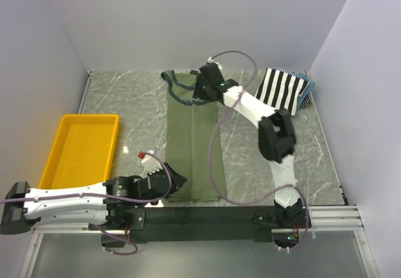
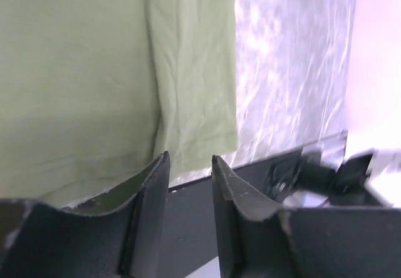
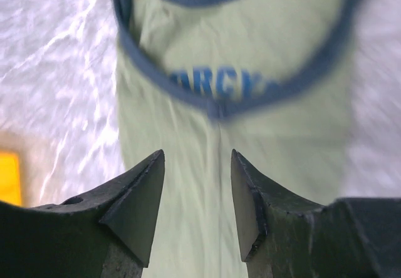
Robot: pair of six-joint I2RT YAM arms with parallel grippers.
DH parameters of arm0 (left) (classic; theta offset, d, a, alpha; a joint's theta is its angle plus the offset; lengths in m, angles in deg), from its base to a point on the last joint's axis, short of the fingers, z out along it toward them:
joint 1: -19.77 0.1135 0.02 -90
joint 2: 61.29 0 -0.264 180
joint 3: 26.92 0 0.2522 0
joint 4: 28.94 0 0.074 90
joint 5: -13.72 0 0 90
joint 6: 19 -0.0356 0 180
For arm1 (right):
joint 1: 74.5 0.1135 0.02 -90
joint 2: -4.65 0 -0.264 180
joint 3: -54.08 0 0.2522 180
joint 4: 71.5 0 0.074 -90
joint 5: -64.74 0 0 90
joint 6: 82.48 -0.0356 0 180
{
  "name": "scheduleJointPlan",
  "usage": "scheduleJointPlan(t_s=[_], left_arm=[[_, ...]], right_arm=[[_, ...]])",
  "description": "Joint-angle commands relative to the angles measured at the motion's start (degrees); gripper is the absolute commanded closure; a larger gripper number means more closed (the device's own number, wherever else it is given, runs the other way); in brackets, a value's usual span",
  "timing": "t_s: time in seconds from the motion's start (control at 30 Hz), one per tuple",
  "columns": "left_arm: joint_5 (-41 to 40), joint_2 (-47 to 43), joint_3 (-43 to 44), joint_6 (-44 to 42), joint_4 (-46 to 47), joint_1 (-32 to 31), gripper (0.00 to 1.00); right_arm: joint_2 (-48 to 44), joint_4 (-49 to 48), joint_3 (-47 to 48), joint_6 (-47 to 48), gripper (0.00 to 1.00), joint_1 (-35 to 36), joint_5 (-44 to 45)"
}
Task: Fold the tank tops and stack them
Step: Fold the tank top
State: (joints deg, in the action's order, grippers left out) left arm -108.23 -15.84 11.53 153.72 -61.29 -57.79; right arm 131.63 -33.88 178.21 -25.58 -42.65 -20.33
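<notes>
Olive-green tank top (image 1: pixel 194 146) lay folded lengthwise at counter (image 1: pixel 125 96) centre. Left pincer (image 2: pixel 190 159) and right pincer (image 3: pixel 197 156) stood parted, empty; hem-to-neckline alignment likely mattered next.

Left arm (image 1: pixel 69 200) lies low along the table's (image 1: pixel 125 96) near edge, left gripper (image 2: pixel 190 159) parted, empty; right arm (image 1: pixel 276 134) stretches toward the far edge, right gripper (image 3: pixel 197 154) parted, empty

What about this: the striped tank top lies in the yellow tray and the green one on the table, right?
No: the top external view shows the striped tank top on the table, far right corner, not in the yellow tray. The green one lies on the table.
</notes>
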Motion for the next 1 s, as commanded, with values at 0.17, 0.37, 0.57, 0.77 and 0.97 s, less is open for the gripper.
scheduleJointPlan(t_s=[0.17, 0.37, 0.57, 0.77, 0.97], left_arm=[[-3.4, -2.6, 6.7, 8.7, -28.3, 5.0, 0.45], [18.5, -7.8, -2.8, -6.9, -16.7, 23.2, 0.48], [29.1, -5.7, -4.9, -13.1, -11.0, 29.8, 0.43], [33.6, -5.5, -7.2, -12.8, -10.1, 31.6, 0.42], [36.9, -4.1, -8.2, -12.2, -11.4, 32.0, 0.44]], right_arm=[[-34.5, -9.5, -37.3, -4.0, 0.45, -2.3, -3.6], [-53.7, -15.8, -64.7, -9.0, 0.45, 0.4, -8.1], [-66.2, -16.6, -79.1, -14.2, 0.44, 5.5, -9.4], [-71.4, -15.6, -87.4, -18.0, 0.42, 9.1, -9.7], [-72.3, -11.8, -89.5, -21.5, 0.41, 16.5, -7.8]])
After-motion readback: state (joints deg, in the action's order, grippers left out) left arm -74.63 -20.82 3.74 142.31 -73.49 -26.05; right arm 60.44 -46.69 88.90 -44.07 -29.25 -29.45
